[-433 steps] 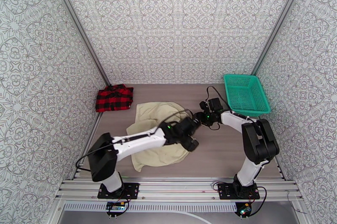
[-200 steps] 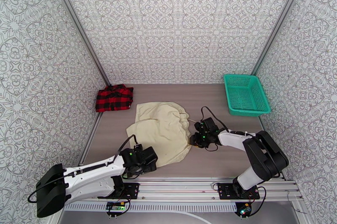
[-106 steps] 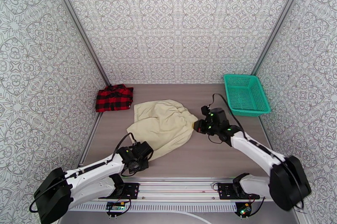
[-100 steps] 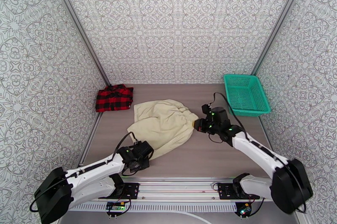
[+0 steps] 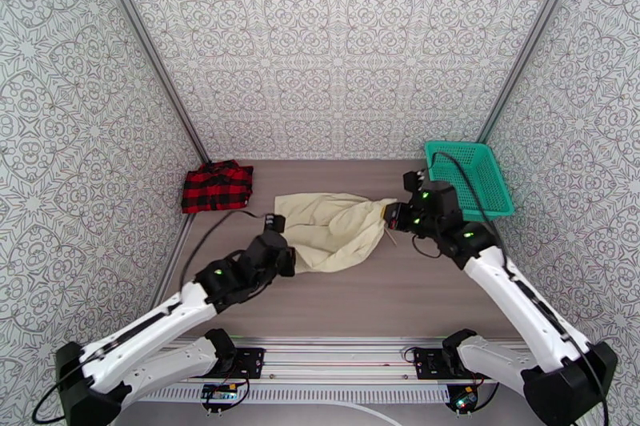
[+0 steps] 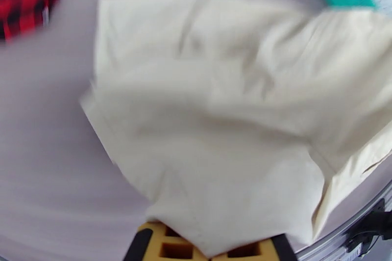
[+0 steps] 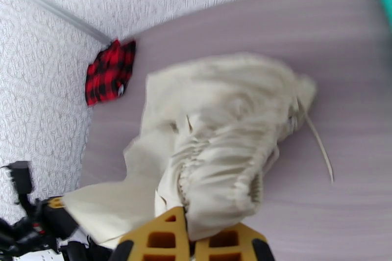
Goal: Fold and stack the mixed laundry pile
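Clamped at its near corner by left gripper (image 6: 210,251), at its gathered band by right gripper (image 7: 193,241): cream-beige plain cloth (image 5: 336,227), draped between them. Risks slipping out under uneven pull, or bunching. Beyond, red-and-black checked flannel shirt (image 5: 216,186), far left.

Cream cloth (image 5: 336,227) slack, wrinkled, ctr; red/blk flannel (image 5: 216,186) folded, far-left.

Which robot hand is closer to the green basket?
Right. The right hand is just left of the green basket, by its near corner, gripping the cream cloth. The left hand grips the cloth's other end, much farther from the basket.
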Robot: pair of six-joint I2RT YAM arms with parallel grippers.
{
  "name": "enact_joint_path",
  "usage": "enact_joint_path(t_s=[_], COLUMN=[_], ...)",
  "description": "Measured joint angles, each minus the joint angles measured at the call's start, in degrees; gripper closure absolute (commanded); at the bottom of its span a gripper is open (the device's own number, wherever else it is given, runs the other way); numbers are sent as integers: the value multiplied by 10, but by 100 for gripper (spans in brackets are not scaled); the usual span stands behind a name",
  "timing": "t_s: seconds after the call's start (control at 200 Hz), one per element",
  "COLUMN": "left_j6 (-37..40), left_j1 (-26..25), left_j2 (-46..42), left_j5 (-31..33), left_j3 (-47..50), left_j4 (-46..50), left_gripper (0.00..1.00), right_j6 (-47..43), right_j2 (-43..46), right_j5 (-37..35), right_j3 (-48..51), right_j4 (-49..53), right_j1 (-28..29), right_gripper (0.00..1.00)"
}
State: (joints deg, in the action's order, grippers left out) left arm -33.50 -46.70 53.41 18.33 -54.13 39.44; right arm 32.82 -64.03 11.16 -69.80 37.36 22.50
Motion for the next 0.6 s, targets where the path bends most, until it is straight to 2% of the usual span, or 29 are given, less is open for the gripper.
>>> enact_joint_path(t_s=[0.205, 0.285, 0.33, 0.385, 0.495, 0.6], left_j6=[125, 155, 167, 177, 193, 213], left_j1=[-62, -58, -40, 14, 105, 141], left_j2=[-12, 16, 37, 70, 130, 188], left_j5=[49, 59, 57, 32, -21, -58], left_j3=[-227, -326, -376, -430, -474, -503], left_j4=[67, 100, 114, 126, 130, 131], left_gripper=[100, 100, 100, 100, 100, 100], right_j6=[-33, -40, -44, -53, -68, -84], right_j2=[31, 32, 29, 18, -27, -90], right_j5=[-41, -47, -49, -52, -59, -59], right_j3=[-189, -265, -301, -338, -396, -426], right_j4=[129, 176, 196, 220, 255, 268], right_j1=[-1, -1, -1, -1, -1, -1], right_gripper=[100, 100, 100, 100, 100, 100])
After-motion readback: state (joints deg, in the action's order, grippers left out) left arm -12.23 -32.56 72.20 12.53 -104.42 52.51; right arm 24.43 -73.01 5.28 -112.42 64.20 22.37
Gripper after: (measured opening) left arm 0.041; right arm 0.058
